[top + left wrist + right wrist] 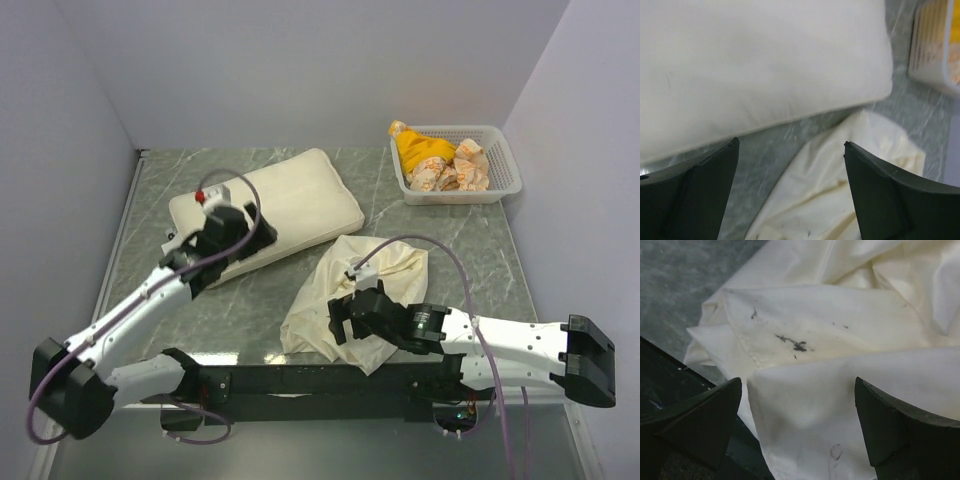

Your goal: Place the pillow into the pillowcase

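From above, the pillow (290, 200) lies flat on the grey marbled surface (250, 300) toward 11 o'clock, plain cream side up, its long axis running from 8 to 2 o'clock. The left pincer (240, 238) sits over the pillow's near edge around its middle. From this height I cannot tell whether it touches the fabric. The pillowcase (385, 270) is a crumpled cream heap just past centre toward 5 o'clock, apart from the pillow with a strip of bare surface between them. The right pincer (342, 315) hangs over the heap's near-left part. A white slotted basket (505, 170) stands at 2 o'clock, holding a yellow cloth (420, 150) and some patterned items.

In the left wrist view, the left pincer (790, 145) is spread wide with nothing between its two dark fingers (695, 190). The pillow (760, 65) fills the frame from 9 to 1 o'clock, plump with a rounded edge. The pillowcase (840, 180) lies limp toward 5 o'clock, and a blurred corner of the basket (932, 50) shows at 2 o'clock.

In the right wrist view, the right pincer (797, 382) is also spread wide and grips nothing. The pillowcase (840, 330) spreads beneath it in folded layers, with a hemmed corner pointing to 10 o'clock and dark smudges (795, 344) near centre. Bare surface (680, 280) shows at 10 o'clock, and a black rail (660, 375) at 8 o'clock.
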Controlling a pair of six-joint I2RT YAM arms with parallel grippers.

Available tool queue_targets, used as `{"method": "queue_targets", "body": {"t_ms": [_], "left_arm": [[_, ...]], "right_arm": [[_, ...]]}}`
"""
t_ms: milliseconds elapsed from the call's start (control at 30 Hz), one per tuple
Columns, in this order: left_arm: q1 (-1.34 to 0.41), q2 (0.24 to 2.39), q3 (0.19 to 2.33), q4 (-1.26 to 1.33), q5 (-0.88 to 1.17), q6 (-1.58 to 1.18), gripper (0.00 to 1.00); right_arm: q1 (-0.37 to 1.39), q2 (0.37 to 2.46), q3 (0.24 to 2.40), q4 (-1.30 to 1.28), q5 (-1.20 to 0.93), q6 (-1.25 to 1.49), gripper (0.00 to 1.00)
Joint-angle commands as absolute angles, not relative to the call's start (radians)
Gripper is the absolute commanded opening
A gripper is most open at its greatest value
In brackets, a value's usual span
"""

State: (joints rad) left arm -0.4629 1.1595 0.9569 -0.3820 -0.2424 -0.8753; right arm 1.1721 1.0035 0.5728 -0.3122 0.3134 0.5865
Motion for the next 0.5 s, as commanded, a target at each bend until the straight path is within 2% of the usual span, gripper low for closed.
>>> {"method": "queue_targets", "body": {"t_ms": [0,133,233,267,300,367,400,467], "left_arm": [[-0.618,1.005,0.709,-0.434,-0.354,-1.07,0.89],[-0.753,0.936,0.505,-0.322,-0.307,-1.166,0.88],[-0.849,0.992,0.491,-0.291,-0.308,-1.198,0.88],[-0.877,1.014,0.497,-0.288,-0.317,-1.204,0.88],[-0.903,1.06,0.505,-0.281,-0.33,-1.213,0.88],[-0.972,1.103,0.526,-0.275,-0.336,-1.223,0.87],[-0.992,1.145,0.532,-0.267,-0.337,-1.223,0.86],[-1.043,1.186,0.552,-0.249,-0.337,-1.224,0.84]], "right_arm": [[1.227,1.031,0.555,-0.397,0.439,0.709,1.0],[1.23,1.052,0.564,-0.439,0.488,0.782,0.95],[1.229,1.058,0.584,-0.439,0.492,0.784,0.87],[1.229,1.058,0.591,-0.443,0.494,0.782,0.82],[1.23,1.061,0.604,-0.455,0.497,0.781,0.7],[1.227,1.058,0.618,-0.48,0.528,0.793,0.57],[1.229,1.052,0.624,-0.498,0.535,0.796,0.44],[1.224,1.023,0.629,-0.512,0.551,0.801,0.33]]}}
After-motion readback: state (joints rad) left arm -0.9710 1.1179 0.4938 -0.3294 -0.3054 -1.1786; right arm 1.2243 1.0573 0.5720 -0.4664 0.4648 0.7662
